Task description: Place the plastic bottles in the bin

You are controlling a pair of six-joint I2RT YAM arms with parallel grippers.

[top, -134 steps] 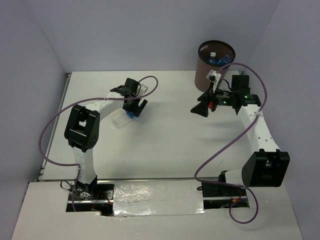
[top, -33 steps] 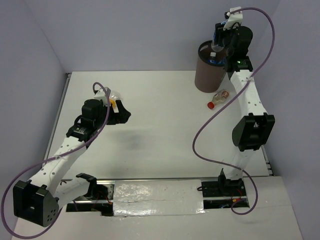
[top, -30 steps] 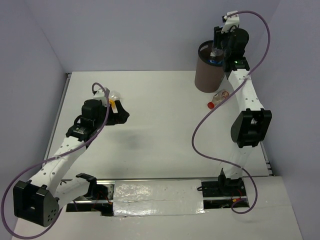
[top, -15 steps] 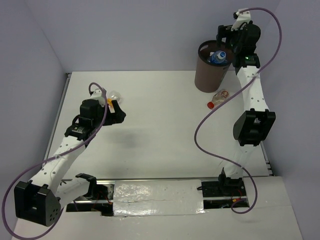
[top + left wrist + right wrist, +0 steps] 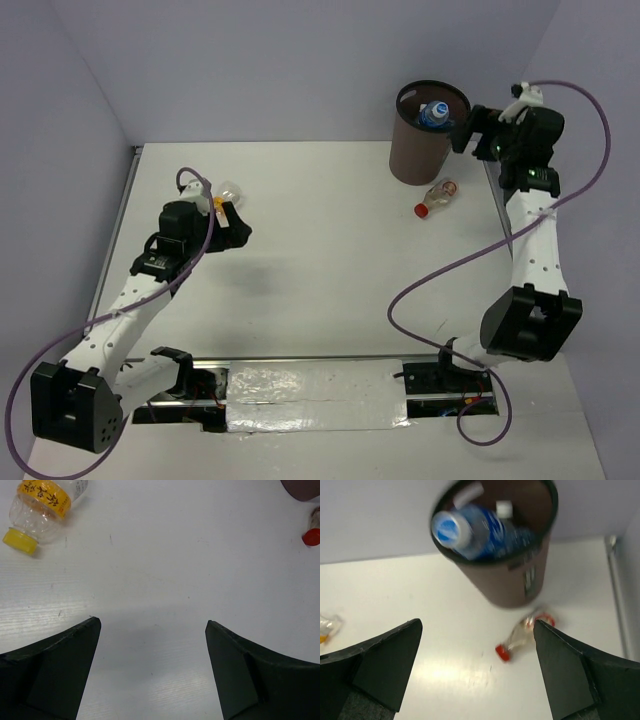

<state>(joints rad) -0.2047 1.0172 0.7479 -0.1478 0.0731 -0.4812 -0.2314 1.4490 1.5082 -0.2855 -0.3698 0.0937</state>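
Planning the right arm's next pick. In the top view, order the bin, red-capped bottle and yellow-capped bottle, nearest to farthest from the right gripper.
1. bin, beside the right gripper.
2. red-capped bottle, on the table by the bin's base.
3. yellow-capped bottle, far left, at the left gripper.

Blue-capped bottle (image 5: 434,113) now in bin (image 5: 413,158), right gripper (image 5: 466,128) withdrawn

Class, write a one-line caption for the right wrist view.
Open right gripper facing the brown bin holding blue-labelled bottles; a red-capped bottle lies on the table near its base.
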